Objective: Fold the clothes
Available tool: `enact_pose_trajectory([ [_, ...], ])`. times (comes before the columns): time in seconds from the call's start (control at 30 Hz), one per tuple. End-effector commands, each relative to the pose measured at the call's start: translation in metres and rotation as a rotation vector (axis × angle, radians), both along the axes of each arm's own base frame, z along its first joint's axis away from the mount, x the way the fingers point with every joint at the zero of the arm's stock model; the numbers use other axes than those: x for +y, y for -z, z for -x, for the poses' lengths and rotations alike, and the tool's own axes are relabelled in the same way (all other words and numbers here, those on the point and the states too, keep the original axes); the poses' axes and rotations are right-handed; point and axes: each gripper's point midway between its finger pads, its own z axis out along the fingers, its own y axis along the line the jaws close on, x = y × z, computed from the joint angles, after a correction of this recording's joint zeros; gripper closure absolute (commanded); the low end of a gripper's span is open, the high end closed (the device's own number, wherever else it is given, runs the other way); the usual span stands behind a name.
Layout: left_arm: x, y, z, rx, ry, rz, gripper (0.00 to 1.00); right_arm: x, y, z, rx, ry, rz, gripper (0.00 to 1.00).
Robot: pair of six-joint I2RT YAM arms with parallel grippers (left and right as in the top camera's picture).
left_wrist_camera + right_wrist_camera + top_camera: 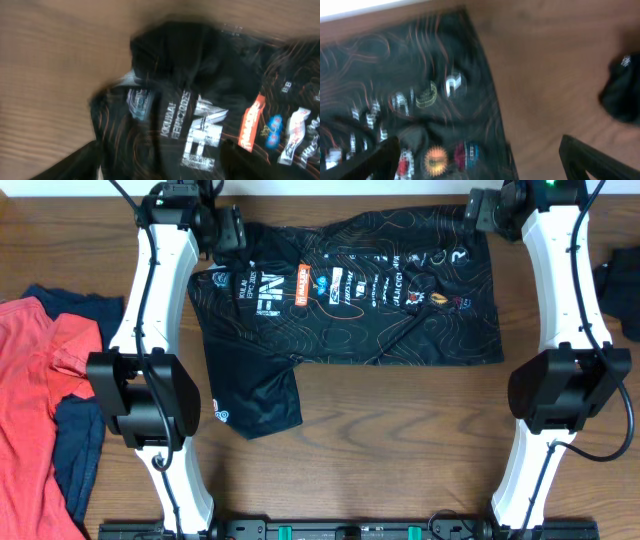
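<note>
The clothes are chiefly a black jersey (350,300) with wavy lines and white and orange logos, lying flat across the far middle of the table, one sleeve (255,400) pointing towards the near side. My left gripper (238,230) hovers at the jersey's far left corner; in the blurred left wrist view the left gripper (160,167) is open over the printed cloth (200,100), holding nothing. My right gripper (484,212) is at the far right corner. Seen from the right wrist, the right gripper (482,165) stands wide open astride the jersey's edge (420,90).
A red top (30,400) lies over a navy top (75,450) at the table's left edge. A dark bundle (622,285) sits at the right edge, and the same bundle (622,95) shows in the right wrist view. Bare wood lies in front of the jersey.
</note>
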Motion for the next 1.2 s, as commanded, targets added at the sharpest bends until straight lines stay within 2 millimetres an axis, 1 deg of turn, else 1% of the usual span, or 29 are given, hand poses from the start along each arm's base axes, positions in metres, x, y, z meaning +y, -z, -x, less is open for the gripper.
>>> enact_pose_trajectory([
  [0.0,-0.003,0.004,0.019,0.075,0.014,0.018,0.29,0.01,0.01,0.012,0.061,-0.007,-0.025,0.01],
  [0.1,-0.014,0.004,0.033,0.124,0.044,0.077,0.31,0.014,0.011,0.021,0.096,-0.01,-0.008,0.01],
  [0.17,-0.02,-0.004,0.038,0.121,0.073,0.097,0.35,0.018,0.005,0.021,0.083,-0.018,0.007,0.01],
  [0.2,-0.022,-0.011,0.04,0.11,0.078,0.096,0.36,0.02,-0.001,0.021,0.067,-0.018,0.03,0.01],
  [0.27,-0.025,-0.029,0.043,0.071,0.096,0.089,0.36,0.02,-0.02,0.023,0.023,-0.007,0.092,0.01],
  [0.3,-0.028,-0.043,0.047,0.04,0.118,0.083,0.36,0.02,-0.033,0.025,-0.004,-0.004,0.12,0.01],
  [0.37,-0.032,-0.067,0.056,-0.004,0.128,0.077,0.36,0.029,-0.059,0.034,-0.051,-0.017,0.133,0.01],
  [0.43,-0.033,-0.083,0.071,-0.009,0.128,0.064,0.35,0.036,-0.082,0.047,-0.086,-0.019,0.121,0.01],
  [0.5,-0.031,-0.09,0.086,0.009,0.122,0.028,0.35,0.042,-0.104,0.063,-0.12,-0.01,0.111,0.01],
  [0.57,-0.029,-0.091,0.102,0.04,0.118,-0.014,0.35,0.044,-0.125,0.08,-0.154,0.0,0.107,0.01],
  [0.67,-0.031,-0.084,0.12,0.08,0.119,-0.036,0.35,0.041,-0.159,0.11,-0.214,0.037,0.139,0.01],
  [0.8,-0.035,-0.069,0.134,0.093,0.098,-0.02,0.35,0.037,-0.203,0.147,-0.311,0.055,0.204,0.01],
  [0.83,-0.037,-0.065,0.138,0.086,0.093,-0.015,0.35,0.038,-0.215,0.16,-0.339,0.054,0.215,0.01],
  [0.9,-0.04,-0.062,0.145,0.063,0.106,-0.012,0.35,0.041,-0.231,0.18,-0.375,0.036,0.215,0.01],
  [0.97,-0.043,-0.061,0.153,0.03,0.116,-0.008,0.35,0.043,-0.235,0.197,-0.373,0.019,0.189,0.01],
  [1.03,-0.045,-0.06,0.161,-0.001,0.117,0.001,0.35,0.041,-0.227,0.211,-0.322,0.02,0.165,0.01],
  [1.07,-0.044,-0.059,0.165,-0.011,0.108,0.007,0.34,0.039,-0.219,0.218,-0.282,0.03,0.165,0.01],
  [1.1,-0.043,-0.056,0.17,-0.016,0.105,0.009,0.3,0.035,-0.209,0.224,-0.234,0.052,0.171,0.01],
  [1.13,-0.042,-0.053,0.173,-0.016,0.105,0.009,0.3,0.035,-0.201,0.224,-0.209,0.053,0.178,0.01],
  [1.17,-0.041,-0.047,0.179,-0.009,0.105,0.008,0.29,0.035,-0.185,0.224,-0.161,0.056,0.189,0.01],
])
